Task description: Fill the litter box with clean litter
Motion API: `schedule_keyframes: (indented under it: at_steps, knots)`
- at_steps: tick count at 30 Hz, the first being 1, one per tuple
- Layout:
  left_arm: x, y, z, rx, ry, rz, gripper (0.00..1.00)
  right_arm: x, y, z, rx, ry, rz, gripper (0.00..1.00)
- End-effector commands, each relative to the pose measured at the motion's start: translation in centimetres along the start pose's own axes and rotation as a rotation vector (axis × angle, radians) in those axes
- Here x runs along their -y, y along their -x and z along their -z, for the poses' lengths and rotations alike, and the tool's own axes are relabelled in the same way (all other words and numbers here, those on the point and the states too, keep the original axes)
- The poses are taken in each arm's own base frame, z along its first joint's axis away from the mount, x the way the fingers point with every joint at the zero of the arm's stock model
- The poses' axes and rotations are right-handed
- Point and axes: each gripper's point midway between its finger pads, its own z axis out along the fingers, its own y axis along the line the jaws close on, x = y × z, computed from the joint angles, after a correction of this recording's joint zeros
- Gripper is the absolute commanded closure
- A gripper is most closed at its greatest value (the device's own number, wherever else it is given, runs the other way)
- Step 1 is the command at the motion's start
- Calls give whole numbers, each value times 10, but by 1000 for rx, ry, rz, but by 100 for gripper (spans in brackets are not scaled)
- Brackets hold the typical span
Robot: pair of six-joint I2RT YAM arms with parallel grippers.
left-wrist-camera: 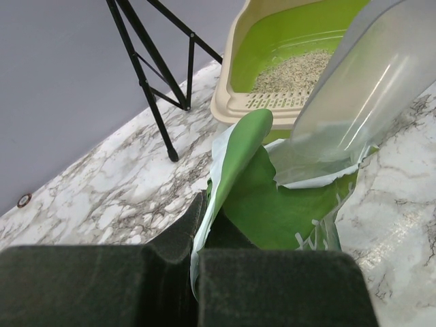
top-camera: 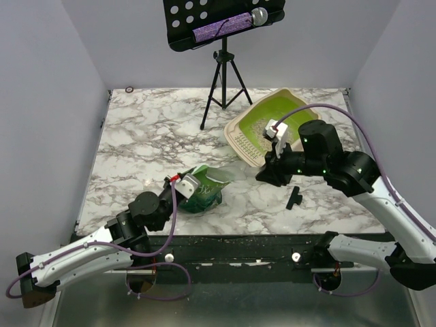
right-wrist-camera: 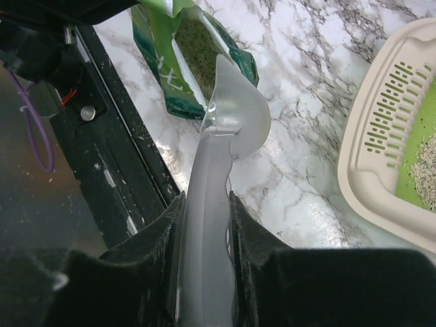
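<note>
The beige litter box (top-camera: 238, 133) with its lime-green inside stands at the back right, and a patch of clean litter (left-wrist-camera: 294, 70) lies in it. A glossy green bag (top-camera: 204, 191) lies near the table's front. My left gripper (left-wrist-camera: 203, 228) is shut on the bag's torn edge. More clean litter (right-wrist-camera: 197, 58) shows inside the bag's open mouth. My right gripper (right-wrist-camera: 204, 201) is shut on the handle of a translucent scoop (right-wrist-camera: 228, 119). The scoop's front end reaches the bag's mouth.
A black tripod (top-camera: 221, 82) carrying a music stand with a microphone (top-camera: 228, 26) stands at the back middle, left of the litter box. A small black part (top-camera: 294, 197) lies on the marble table (top-camera: 150, 143) under my right arm. A small ring (top-camera: 129, 89) sits at the far left corner.
</note>
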Motion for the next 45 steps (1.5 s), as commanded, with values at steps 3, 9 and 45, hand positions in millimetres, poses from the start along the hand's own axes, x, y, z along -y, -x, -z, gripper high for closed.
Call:
schedule_keyframes:
  at_steps: [3,9,45]
  knots:
    - [-13,20,3,48,42,37,100,0,-1,-8,-39,-12,41,99]
    - [-6,19,1,48,11,45,100,4,-9,-36,-115,2,0,99]
    - [18,16,-4,27,-70,43,100,-9,-97,-165,-501,289,-730,100]
